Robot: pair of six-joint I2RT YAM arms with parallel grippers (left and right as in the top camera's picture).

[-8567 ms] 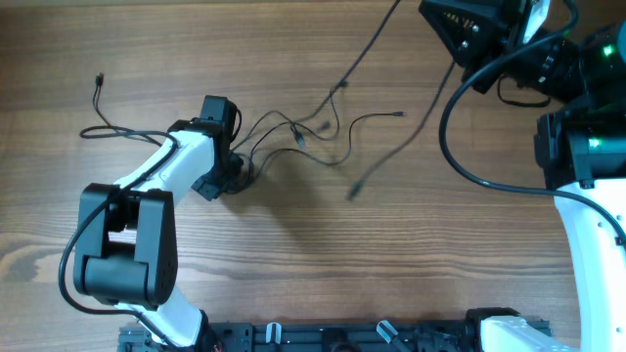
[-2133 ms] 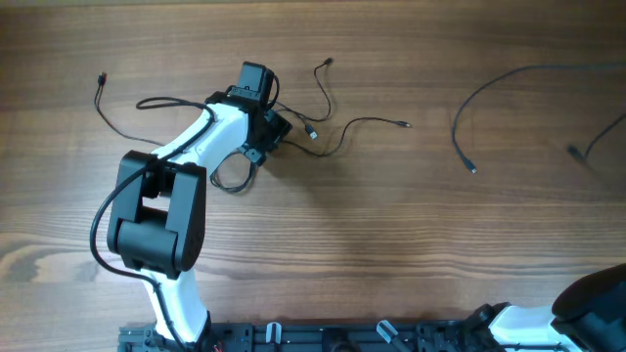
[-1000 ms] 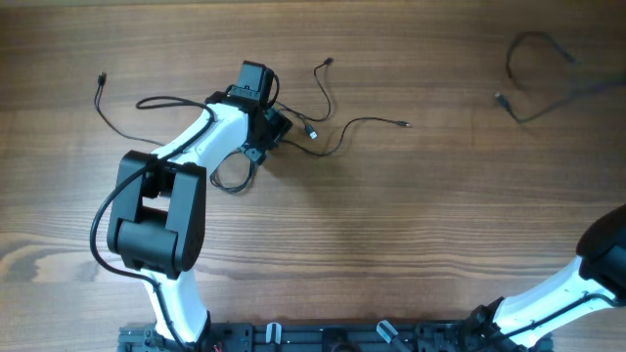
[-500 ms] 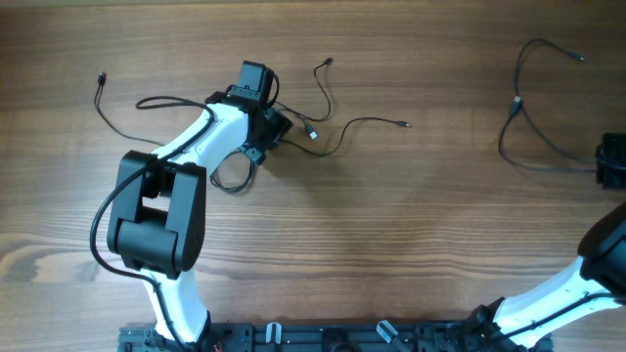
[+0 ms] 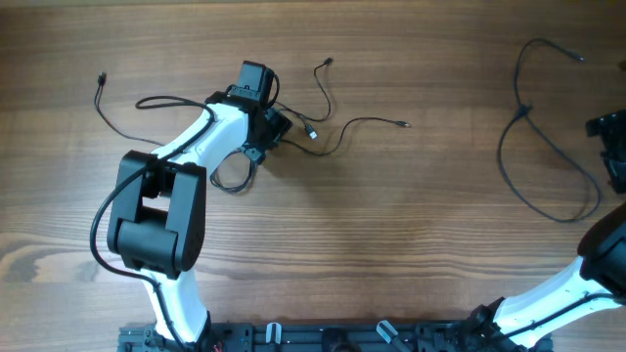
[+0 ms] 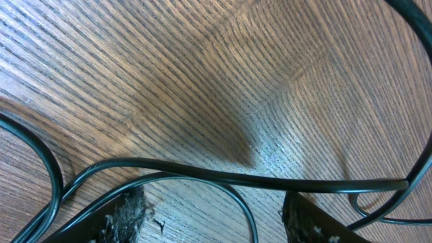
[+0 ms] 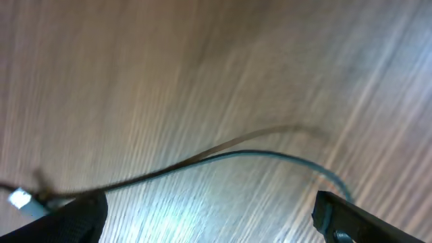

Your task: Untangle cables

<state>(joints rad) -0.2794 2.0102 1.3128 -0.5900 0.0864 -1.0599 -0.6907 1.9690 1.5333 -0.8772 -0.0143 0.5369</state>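
Tangled cluster of cables [image 5: 313, 129] on the wooden table [image 5: 391, 244], left of centre, against the left gripper [image 5: 262, 125]; one separate cable [image 5: 503, 156] in a loose loop well apart at the right edge, just beside the right gripper [image 5: 614, 152]. Judged light, limp and thin, likely to slide and drag neighbours; best pinched on a bare run near a plug end, away from crossings. Left wrist view: jaws partly parted, holding nothing, one strand [image 6: 236, 177] lying across the gap unclamped, a detail hidden under the arm from overhead. Right wrist view: jaws spread wide, nothing gripped, cord [image 7: 270, 154] flat on the wood, somewhat blurred. Overhead alone: whole layout, both groups at once.
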